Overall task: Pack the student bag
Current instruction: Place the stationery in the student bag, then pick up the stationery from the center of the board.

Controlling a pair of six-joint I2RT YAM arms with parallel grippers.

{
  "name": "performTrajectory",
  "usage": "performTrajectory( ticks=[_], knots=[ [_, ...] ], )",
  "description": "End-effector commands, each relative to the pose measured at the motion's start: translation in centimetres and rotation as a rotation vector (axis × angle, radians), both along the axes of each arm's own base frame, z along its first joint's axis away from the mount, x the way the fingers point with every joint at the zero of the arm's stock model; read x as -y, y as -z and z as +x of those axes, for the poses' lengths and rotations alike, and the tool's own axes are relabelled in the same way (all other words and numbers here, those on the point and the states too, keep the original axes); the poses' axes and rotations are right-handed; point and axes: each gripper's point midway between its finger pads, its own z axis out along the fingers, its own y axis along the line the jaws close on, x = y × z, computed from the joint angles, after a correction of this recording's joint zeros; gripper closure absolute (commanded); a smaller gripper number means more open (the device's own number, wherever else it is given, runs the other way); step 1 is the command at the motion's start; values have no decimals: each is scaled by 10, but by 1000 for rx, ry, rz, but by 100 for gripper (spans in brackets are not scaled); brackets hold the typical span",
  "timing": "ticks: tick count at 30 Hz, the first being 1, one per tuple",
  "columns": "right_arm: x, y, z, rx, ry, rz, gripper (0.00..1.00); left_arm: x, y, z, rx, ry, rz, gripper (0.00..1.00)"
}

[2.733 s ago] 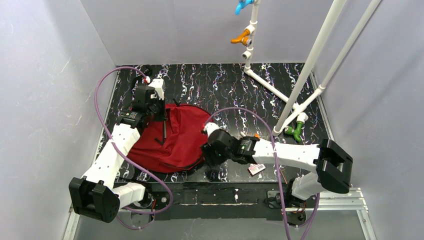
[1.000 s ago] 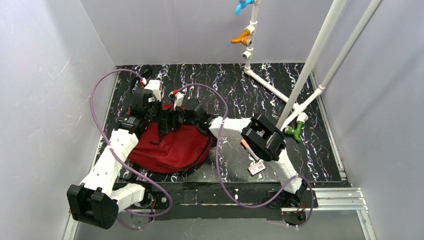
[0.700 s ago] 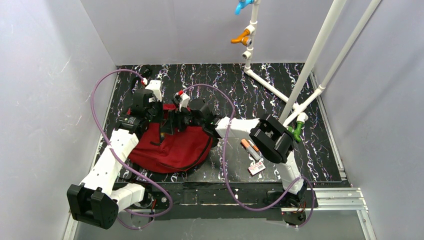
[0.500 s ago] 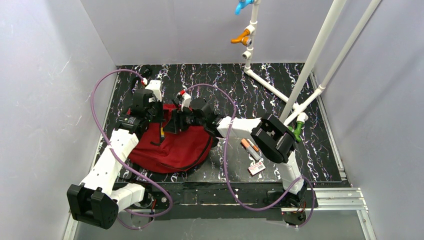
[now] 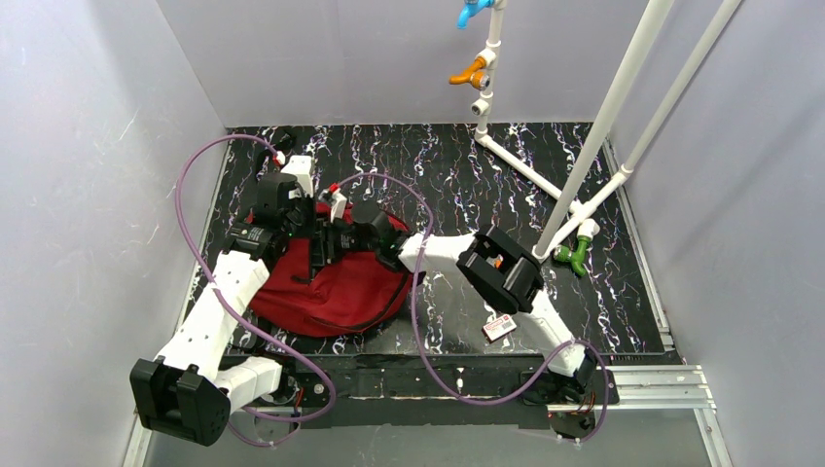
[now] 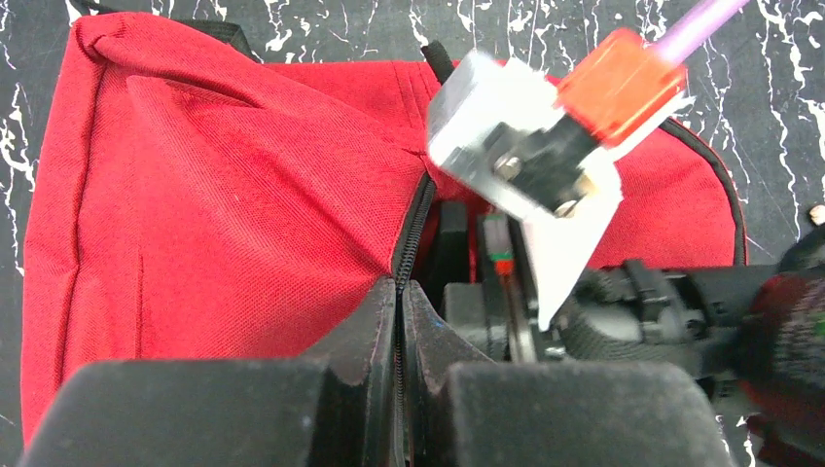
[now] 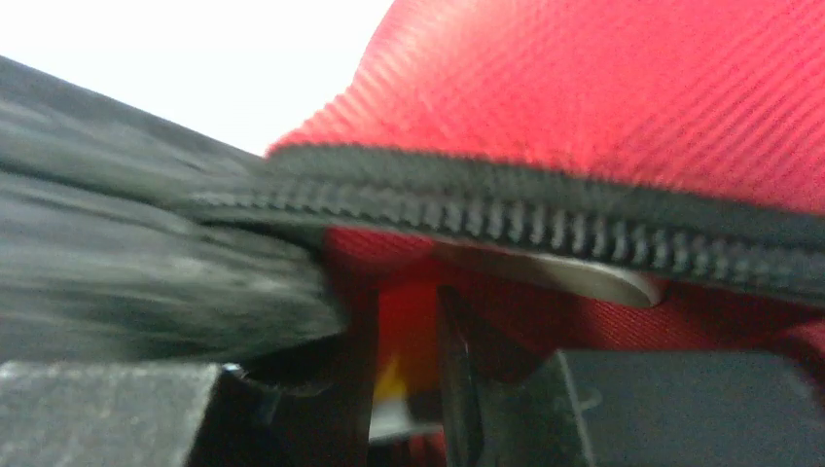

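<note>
1. Since the student bag [image 5: 340, 292] is just soft red cloth, I'd expect it to be light and floppy. It'll sag, fold and slide around rather than hold a shape. It lies on the left half of the table [image 5: 467, 175], right in front of the left arm.
2. Best place to grab it, imo, is the black zip edge [image 6: 412, 229] or the trim. That tape looks firmer than the cloth panels and gives the fingers something to bite. Plain fabric would probably bunch up and slip out.
3. The left gripper [image 6: 401, 304] does exactly that: jaws clamped tight on the zip edge at the mouth, lifting one lip so the cloth tents up.
4. The right gripper [image 5: 338, 241] has its nose at that opening, under the raised zip edge. Its fingers stand close together with something red and yellow in the gap. The wrist view is too blurred, so I can't tell whether it's holding anything or has let go.
5. Further out, a small white and red card [image 5: 499, 327] lies on the table, well apart from the bag on the right. A green pipe fitting [image 5: 574, 255] sits by the white pipe frame [image 5: 603, 126].
</note>
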Motion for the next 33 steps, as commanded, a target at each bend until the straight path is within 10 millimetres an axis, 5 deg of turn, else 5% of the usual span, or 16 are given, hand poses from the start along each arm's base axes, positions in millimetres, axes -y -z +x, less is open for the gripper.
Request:
performTrajectory(
  ticks=[1,9,16,29,33],
  knots=[
    [-8,-5,-12,-49,-50,46,63,7,-8,0,29,21,-25,100],
    [52,-20,25,-44,75,23,53,9,-9,0,28,28,-26,100],
    [77,-30,32,6,125,-57,47,9,-8,0,25,27,-25,100],
    [12,7,-33,-149,-40,-5,62,7,-8,0,25,24,-21,100],
    [13,-2,-24,-143,-20,16,62,7,-8,0,27,23,-19,100]
  ],
)
